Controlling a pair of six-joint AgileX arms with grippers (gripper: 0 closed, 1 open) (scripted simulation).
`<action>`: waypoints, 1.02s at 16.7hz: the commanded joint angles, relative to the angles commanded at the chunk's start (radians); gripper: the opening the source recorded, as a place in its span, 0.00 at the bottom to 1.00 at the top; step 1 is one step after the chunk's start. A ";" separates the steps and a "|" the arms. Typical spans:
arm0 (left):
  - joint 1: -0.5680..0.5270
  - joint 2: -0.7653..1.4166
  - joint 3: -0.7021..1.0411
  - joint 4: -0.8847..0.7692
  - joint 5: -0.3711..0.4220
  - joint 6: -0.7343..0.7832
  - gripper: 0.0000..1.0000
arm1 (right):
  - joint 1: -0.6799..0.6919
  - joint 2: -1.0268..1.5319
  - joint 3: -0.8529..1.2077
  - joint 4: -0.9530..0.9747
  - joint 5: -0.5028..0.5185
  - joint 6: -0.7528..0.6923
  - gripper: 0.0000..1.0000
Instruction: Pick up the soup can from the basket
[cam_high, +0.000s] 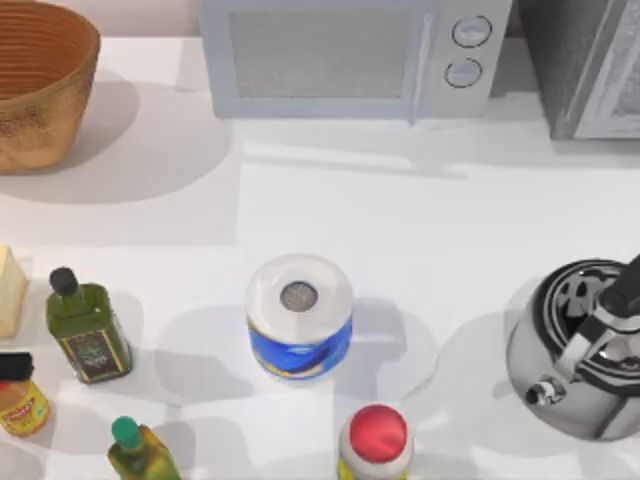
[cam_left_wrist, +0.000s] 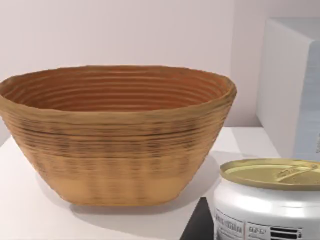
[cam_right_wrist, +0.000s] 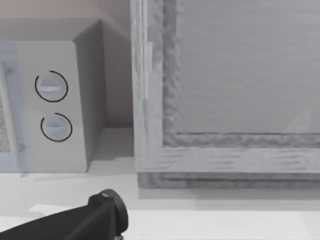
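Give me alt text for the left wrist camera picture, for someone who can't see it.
A soup can with a gold lid and white label sits close to the camera, outside and beside a large woven wicker basket on a white table. A white box-like appliance stands behind the can.

The basket (cam_high: 40, 80) is cut by the upper left corner of the top view. In the left wrist view the soup can (cam_left_wrist: 267, 200) runs off the lower right edge, its label too small to read. The red-capped jar (cam_high: 377, 440) is clipped at the bottom edge, the kettle (cam_high: 585, 350) at the right edge.
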 joint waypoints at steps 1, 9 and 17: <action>0.004 0.020 0.016 0.013 0.017 0.004 0.00 | 0.000 0.000 0.000 0.000 0.000 0.000 1.00; 0.028 0.548 0.366 0.336 0.440 0.059 0.00 | 0.000 0.000 0.000 0.000 0.000 0.000 1.00; 0.022 1.564 0.841 0.806 1.012 0.089 0.00 | 0.000 0.000 0.000 0.000 0.000 0.000 1.00</action>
